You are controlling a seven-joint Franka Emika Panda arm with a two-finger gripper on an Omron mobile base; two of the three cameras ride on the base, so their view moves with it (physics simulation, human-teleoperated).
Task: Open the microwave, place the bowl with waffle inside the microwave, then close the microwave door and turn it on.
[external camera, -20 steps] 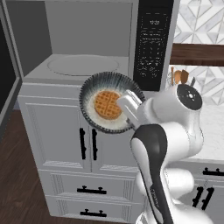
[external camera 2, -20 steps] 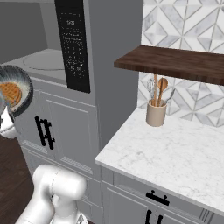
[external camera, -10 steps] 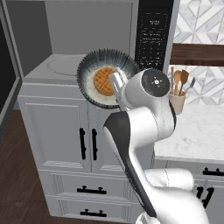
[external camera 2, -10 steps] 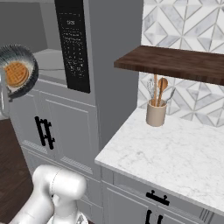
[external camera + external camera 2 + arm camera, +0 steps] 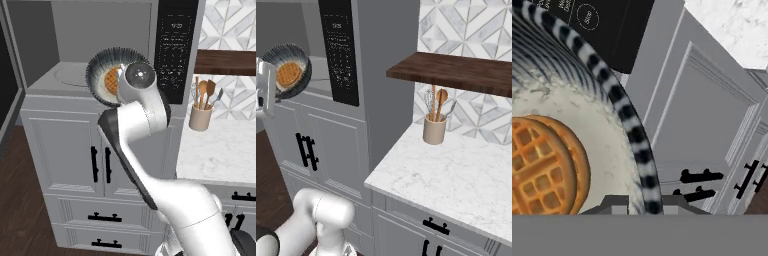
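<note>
The microwave [image 5: 100, 35] stands open, its pale interior and round turntable [image 5: 72, 75] showing. The microwave door [image 5: 8, 95] is swung out at the far left. The black keypad panel [image 5: 174, 50] is on the right of the opening. The dark streaked bowl [image 5: 102, 65] hangs tilted in front of the cavity's lower right, above the ledge. The waffle [image 5: 111, 81] lies inside it. My gripper [image 5: 644, 202] is shut on the bowl's rim [image 5: 629, 125], with the waffle [image 5: 547, 165] close beside it. From the right, the bowl [image 5: 298, 57] and waffle [image 5: 288, 73] show left of the keypad.
Grey cabinet doors [image 5: 70, 150] with black handles and drawers sit below the microwave. To the right, a marble counter [image 5: 456, 180] carries a tan utensil cup [image 5: 434, 130] with wooden spoons, under a dark wooden shelf [image 5: 456, 72].
The arm has raised the bowl with the waffle from cabinet-front height up to the microwave opening and nearer to it. The grip on the rim is unchanged.
</note>
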